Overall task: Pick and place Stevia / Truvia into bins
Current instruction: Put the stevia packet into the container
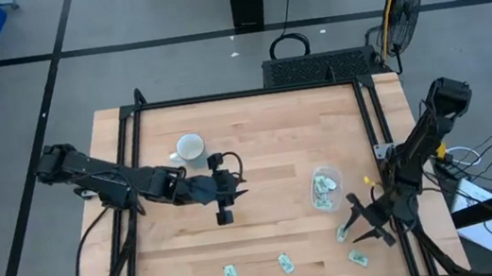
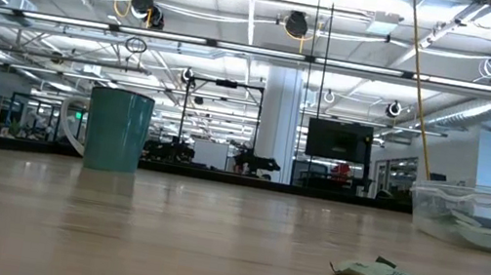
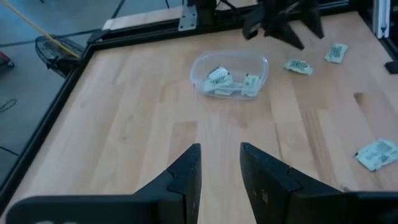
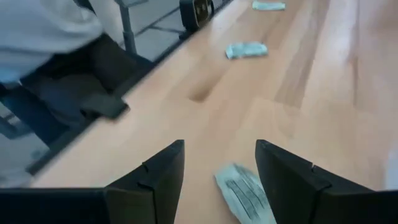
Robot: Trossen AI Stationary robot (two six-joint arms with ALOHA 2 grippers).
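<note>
From above, the right claw (image 1: 369,222) hangs by a packet (image 1: 342,232) just beside the clear tub (image 1: 325,188) holding several packets; the left claw (image 1: 224,208) waits mid-bench. Right wrist view: fingers spread, empty, packet (image 4: 244,193) between them. Next, I judge: descend and pinch.

Wooden table (image 1: 257,146), teal mug (image 1: 190,147), clear bin (image 1: 326,187), scattered packets (image 1: 285,263)

On your table (image 1: 255,137) the mug (image 1: 190,147) sits left of centre, and the bin (image 1: 326,187) right of centre holds several packets (image 1: 325,185). Loose packets (image 1: 286,263) lie along the near edge. One more lies just beside the bin, by the right gripper (image 1: 363,219); the left gripper (image 1: 225,216) is near the mug.
</note>
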